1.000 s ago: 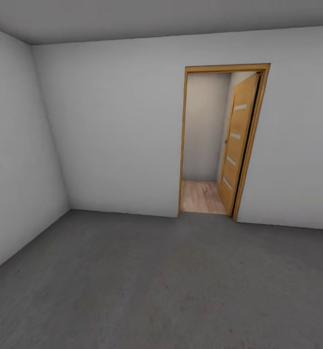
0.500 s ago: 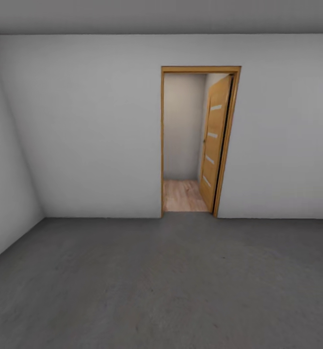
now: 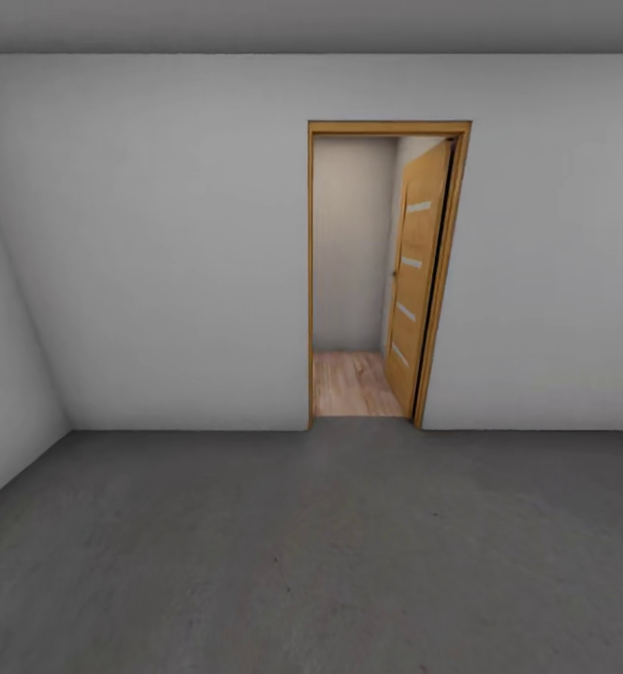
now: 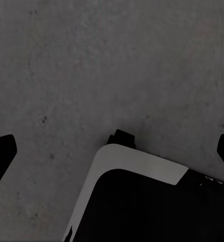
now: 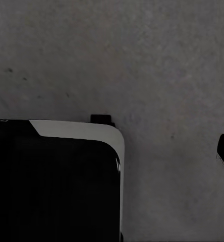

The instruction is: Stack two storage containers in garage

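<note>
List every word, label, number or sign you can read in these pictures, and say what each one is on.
No readable text anywhere.
Left wrist view: tiny pale marks on the robot's black base, too small and blurred to read.
Wooden door: pale stripes, not lettering.
White wall and grey floor: no signs or labels.

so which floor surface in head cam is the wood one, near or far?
The far one: the light wood plank floor beyond the open door. The near floor is dark grey concrete.

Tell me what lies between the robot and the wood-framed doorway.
In the head view, only bare dark grey concrete floor stretches up to the wood-framed doorway, whose orange-brown door stands open.
</note>
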You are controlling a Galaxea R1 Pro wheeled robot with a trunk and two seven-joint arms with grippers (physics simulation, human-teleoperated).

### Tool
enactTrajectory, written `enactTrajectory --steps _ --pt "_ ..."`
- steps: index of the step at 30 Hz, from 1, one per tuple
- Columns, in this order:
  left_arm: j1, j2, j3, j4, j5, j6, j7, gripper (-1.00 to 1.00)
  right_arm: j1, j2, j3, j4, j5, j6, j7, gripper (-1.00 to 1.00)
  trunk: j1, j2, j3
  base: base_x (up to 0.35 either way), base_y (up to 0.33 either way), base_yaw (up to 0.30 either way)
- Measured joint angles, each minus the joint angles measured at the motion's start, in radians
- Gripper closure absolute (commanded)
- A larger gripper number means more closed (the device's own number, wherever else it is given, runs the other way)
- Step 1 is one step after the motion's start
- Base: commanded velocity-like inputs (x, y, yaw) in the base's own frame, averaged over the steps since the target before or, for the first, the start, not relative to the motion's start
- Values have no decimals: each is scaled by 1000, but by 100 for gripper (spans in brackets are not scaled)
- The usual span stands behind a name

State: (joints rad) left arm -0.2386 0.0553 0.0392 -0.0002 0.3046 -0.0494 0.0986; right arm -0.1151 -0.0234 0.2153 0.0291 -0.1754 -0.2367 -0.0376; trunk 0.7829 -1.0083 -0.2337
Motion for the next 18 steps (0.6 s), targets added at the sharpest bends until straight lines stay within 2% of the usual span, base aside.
enactTrajectory --steps 18 --pt "0 0 0 1 0 0 0 -100 0 0 0 0 -1 0 0 -100 0 0 0 321 0 -271"
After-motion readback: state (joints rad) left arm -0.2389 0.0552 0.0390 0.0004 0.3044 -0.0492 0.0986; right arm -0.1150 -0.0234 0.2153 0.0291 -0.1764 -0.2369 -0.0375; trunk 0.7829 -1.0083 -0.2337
